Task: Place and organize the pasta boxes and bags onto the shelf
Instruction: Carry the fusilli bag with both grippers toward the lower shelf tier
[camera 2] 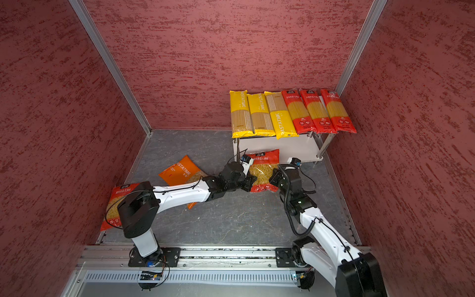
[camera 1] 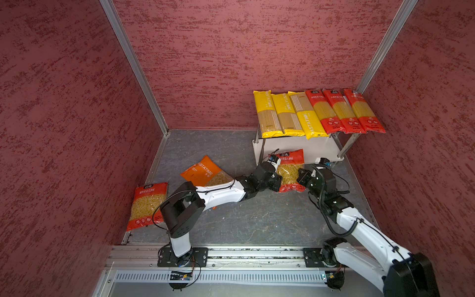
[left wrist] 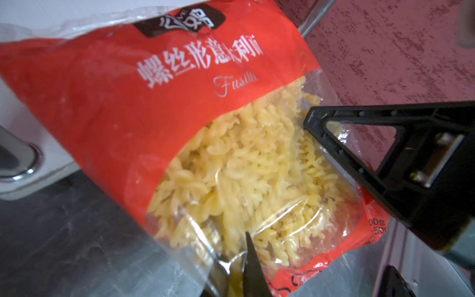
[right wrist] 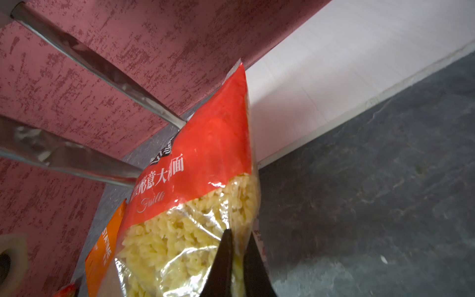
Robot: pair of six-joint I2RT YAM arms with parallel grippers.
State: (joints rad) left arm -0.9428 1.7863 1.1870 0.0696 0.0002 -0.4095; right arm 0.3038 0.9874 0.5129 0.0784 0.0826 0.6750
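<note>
Soft, even light; wrist views blurred up close — edges bowed.

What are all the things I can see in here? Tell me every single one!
white two-tier shelf with chrome legs: one, white, far right corner.
grey floor: one, grey, under everything.
red textured walls: three, dark red, around the floor.
long yellow plastic spaghetti packs: three, yellow, left part of the shelf's top board.
long red plastic spaghetti packs: three, red, right part of the top board.
wide red plastic fusilli bag: one, red, gripped in front of the shelf.
wide red plastic short-pasta bag: one, red, flat on the floor by the left wall.
orange plastic short-pasta bag: one, orange, on the floor, middle left.
left end effector: one, black, shut on the fusilli bag.
right end effector: one, black, shut on the same bag.
</note>
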